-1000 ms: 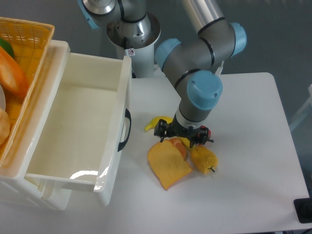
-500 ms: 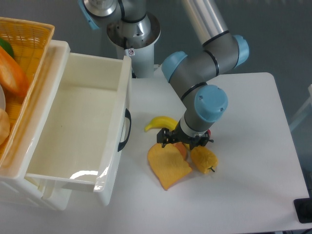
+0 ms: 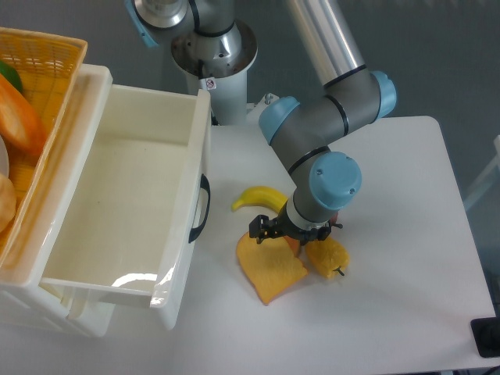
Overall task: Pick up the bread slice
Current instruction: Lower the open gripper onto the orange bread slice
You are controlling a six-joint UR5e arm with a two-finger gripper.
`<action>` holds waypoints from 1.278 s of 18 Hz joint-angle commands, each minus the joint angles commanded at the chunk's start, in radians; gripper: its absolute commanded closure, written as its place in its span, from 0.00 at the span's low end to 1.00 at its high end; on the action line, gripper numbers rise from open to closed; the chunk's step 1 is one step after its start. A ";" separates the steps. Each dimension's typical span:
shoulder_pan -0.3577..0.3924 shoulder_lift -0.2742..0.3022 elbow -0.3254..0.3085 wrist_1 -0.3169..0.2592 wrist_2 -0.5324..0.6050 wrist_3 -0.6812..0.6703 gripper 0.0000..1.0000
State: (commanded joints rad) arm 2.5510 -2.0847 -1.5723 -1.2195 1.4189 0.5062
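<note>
Gripper (image 3: 291,235) has dropped lower over a second, now over the bread slice's (image 3: 269,270) upper edge. Slice flat on table, unmoved, beside yellow pepper (image 3: 328,255). Jaw state: open. Grasp looks imminent.

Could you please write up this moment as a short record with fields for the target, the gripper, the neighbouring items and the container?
target: bread slice, flat on the table
gripper: gripper low over the slice's upper edge; jaws open
neighbours: banana behind the slice, pepper at its right
container: white bin at left, nothing visible inside
</note>
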 joint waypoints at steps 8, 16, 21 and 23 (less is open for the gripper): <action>-0.003 -0.011 -0.002 0.012 -0.002 0.000 0.00; -0.021 -0.029 -0.005 0.048 -0.002 0.000 0.00; -0.023 -0.034 0.003 0.048 0.000 0.002 0.05; -0.023 -0.034 0.003 0.048 0.000 0.002 0.11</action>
State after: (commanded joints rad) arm 2.5280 -2.1184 -1.5693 -1.1719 1.4189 0.5077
